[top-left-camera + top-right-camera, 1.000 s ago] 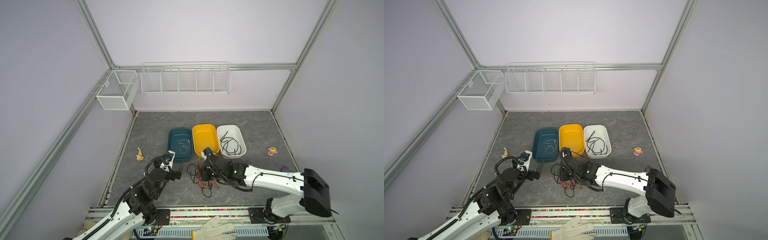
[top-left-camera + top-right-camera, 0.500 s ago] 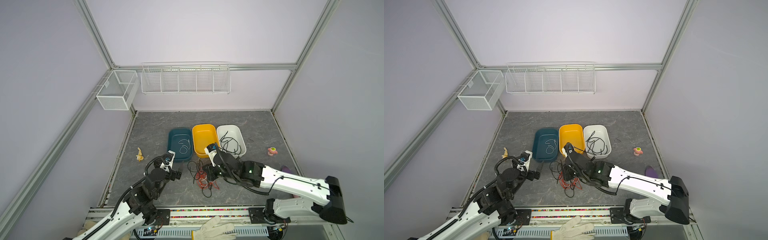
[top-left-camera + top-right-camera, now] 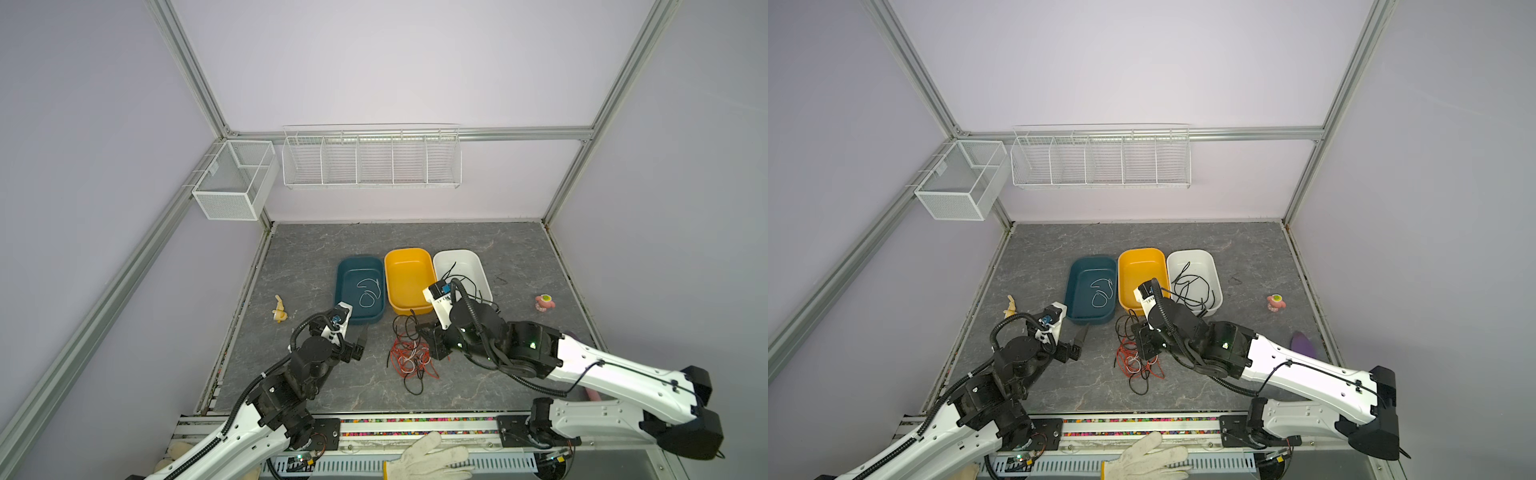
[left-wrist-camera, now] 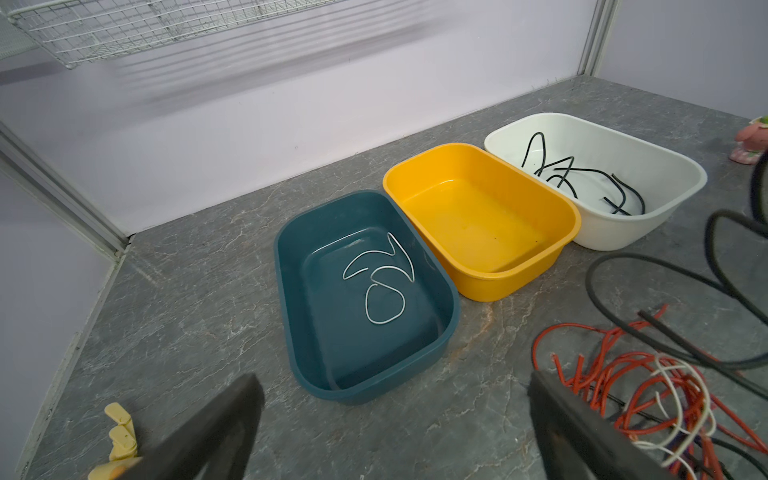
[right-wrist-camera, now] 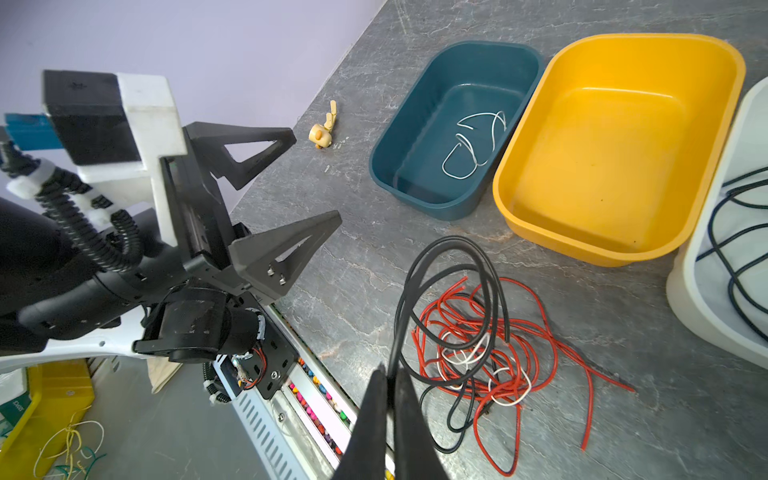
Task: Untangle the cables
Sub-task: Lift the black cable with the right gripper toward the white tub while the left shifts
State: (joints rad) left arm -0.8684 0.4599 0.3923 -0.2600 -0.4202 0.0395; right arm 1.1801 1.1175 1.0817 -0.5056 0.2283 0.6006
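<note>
The cables lie in a tangled heap of red-orange, black and white strands on the grey floor in front of the bins. My right gripper sits at the heap's right edge, shut on a black cable that loops up out of the tangle. My left gripper hovers left of the heap, open and empty, pointing at the teal bin. The heap also shows beside one of its fingers.
Three bins stand in a row. The teal bin holds a white cable, the yellow bin holds nothing, and the white bin holds black cables. A yellow toy lies left, a pink toy right. A glove rests on the front rail.
My right arm has swung so that its gripper shifted slightly right, still shut on the black cable, which is now drawn partly out of the heap. The left arm has not moved.
</note>
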